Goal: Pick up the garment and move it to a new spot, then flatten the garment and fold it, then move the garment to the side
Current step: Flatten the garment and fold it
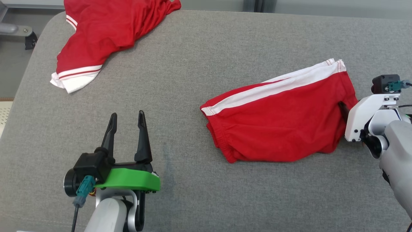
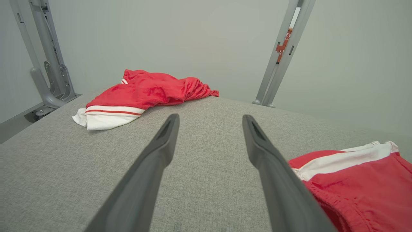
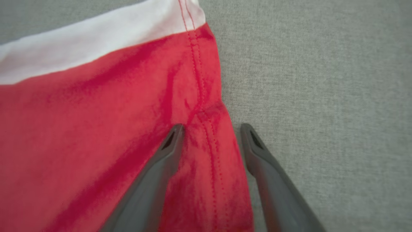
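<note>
Nearest to us, at the lower left of the head view, the left gripper (image 1: 127,113) rises from a green collar. Its 2 long dark fingers stand wide apart with nothing between them. They point up the picture across a bare stretch of the grey cushion (image 1: 193,74).

At the right edge of the head view, the right gripper (image 3: 212,126) reaches in on a white wrist and meets the right-hand end of the red shorts (image 1: 276,129). In its own wrist view, its 2 fingers are apart and not clamped. 1 finger (image 3: 167,154) lies over the red cloth. The other is over the grey cushion just beside the cloth's edge. The double-stitched hem of the shorts runs up between them. We cannot tell whether the tips press into the fabric.

The red shorts lie fairly flat on the right half of the cushion, well apart from the left gripper. A white stripe runs along their far edge, and the gathered waistband faces the middle of the cushion.

Farther out, at the far left corner, a second red garment (image 1: 99,35) with white trim lies crumpled, partly over the cushion's back edge. In the left wrist view, grey metal posts (image 2: 280,61) stand against a pale wall behind it.
</note>
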You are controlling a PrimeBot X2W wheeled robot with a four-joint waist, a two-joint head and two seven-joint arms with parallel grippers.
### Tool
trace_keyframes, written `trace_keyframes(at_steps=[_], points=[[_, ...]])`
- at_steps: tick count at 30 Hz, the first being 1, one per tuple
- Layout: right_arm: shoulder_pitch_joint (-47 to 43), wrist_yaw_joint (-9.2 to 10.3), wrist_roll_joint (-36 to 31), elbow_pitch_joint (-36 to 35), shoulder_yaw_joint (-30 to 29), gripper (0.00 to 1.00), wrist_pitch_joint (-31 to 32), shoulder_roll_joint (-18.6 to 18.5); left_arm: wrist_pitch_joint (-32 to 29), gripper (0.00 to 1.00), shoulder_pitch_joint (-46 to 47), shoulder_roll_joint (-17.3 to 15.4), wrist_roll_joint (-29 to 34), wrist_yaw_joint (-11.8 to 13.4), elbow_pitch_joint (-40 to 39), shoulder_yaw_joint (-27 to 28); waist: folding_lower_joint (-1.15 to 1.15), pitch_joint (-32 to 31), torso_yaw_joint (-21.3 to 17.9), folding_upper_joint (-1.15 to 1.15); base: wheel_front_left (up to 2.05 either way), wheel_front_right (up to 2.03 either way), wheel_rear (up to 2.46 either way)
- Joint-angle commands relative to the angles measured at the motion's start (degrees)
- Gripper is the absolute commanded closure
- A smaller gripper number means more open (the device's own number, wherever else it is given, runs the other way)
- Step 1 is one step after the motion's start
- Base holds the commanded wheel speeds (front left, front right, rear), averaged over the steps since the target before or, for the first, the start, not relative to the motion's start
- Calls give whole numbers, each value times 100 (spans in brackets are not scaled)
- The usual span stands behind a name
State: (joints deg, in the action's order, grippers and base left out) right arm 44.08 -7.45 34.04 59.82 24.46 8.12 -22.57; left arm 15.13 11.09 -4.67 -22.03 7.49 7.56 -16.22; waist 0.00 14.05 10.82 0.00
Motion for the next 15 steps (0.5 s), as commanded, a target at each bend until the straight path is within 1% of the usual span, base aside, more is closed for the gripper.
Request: trace_keyframes(at_steps=[1, 2, 3, 8, 15], points=[[-118, -7, 66, 89, 79, 78, 131, 69, 2, 0, -97, 3, 34, -30, 14, 48, 0, -15, 0, 0, 0, 0, 0], [-121, -7, 101, 83, 90, 96, 153, 76, 2, 0, -96, 8, 42, -29, 22, 62, 0, -21, -4, 0, 0, 0, 0], [-119, -6, 137, 65, 102, 100, 143, 78, 2, 0, -91, 13, 51, -37, 28, 83, 0, -27, -15, 0, 0, 0, 0], [-55, 1, 219, -2, 140, 100, -94, 22, 2, 0, -129, 31, 114, -65, 53, 167, 0, -73, -153, 0, 0, 0, 0], [-187, 1, 409, -122, 101, 100, -550, -45, 2, 0, -161, 64, 172, -144, 142, 225, 0, -256, -574, 0, 0, 0, 0]])
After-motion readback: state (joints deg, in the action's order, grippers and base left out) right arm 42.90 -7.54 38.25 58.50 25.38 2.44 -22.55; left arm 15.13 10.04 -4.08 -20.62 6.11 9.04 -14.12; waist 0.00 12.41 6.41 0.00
